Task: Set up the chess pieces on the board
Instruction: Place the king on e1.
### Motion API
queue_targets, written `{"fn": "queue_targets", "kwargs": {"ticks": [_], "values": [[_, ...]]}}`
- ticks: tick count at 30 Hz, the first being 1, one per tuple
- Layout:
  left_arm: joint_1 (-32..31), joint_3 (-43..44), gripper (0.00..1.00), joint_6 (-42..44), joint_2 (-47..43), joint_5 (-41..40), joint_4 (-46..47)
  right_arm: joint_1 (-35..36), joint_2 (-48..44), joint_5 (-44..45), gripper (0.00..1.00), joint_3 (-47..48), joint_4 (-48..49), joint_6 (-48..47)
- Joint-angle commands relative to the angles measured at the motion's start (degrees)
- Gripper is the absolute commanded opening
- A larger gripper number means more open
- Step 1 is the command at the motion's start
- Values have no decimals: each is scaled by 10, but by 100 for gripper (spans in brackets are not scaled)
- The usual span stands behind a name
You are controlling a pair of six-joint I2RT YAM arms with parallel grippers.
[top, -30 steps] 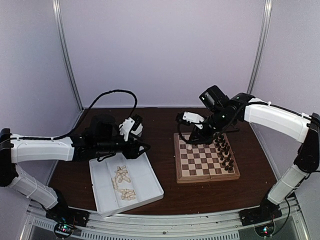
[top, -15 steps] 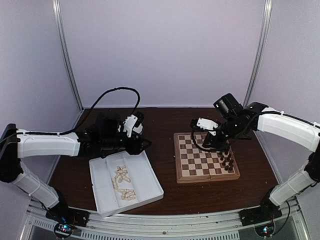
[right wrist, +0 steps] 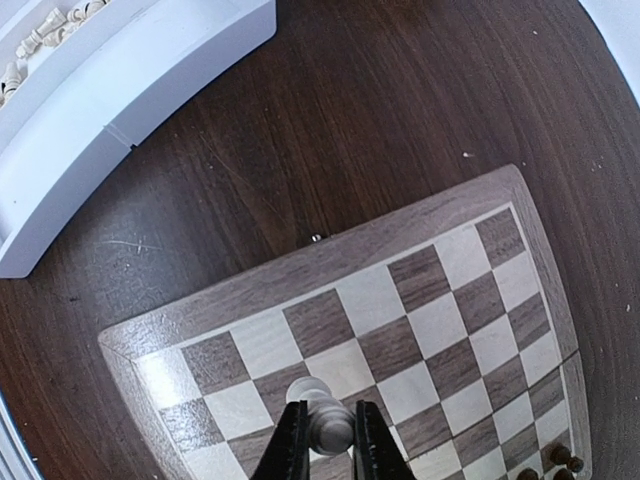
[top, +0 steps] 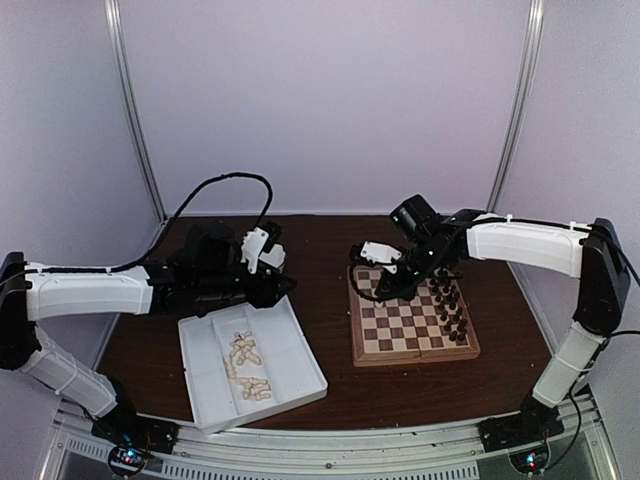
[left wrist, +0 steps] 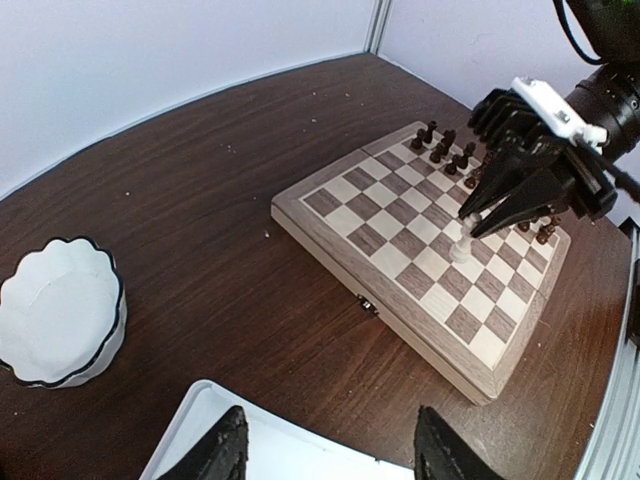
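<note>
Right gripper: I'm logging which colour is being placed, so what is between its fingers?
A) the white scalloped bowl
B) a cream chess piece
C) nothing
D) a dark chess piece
B: the right wrist view shows the right gripper pinching a cream chess piece over the board.

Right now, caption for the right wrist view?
Right gripper holding a cream chess piece over the board; white tray upper left.
</note>
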Motion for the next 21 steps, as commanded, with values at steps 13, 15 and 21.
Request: {"fn": "queue_targets", "kwargs": {"ticks": [13,15,21], "values": [[10,-17,56,2,-32,-29,-10,27,71,11,0,18,77,-23],[10,-17,56,2,-32,-30,-11,27,78,17,0,18,77,-25],[10,-16,56,2,-33,-31,-11,25,82,22,0,13,81,-26]]}}
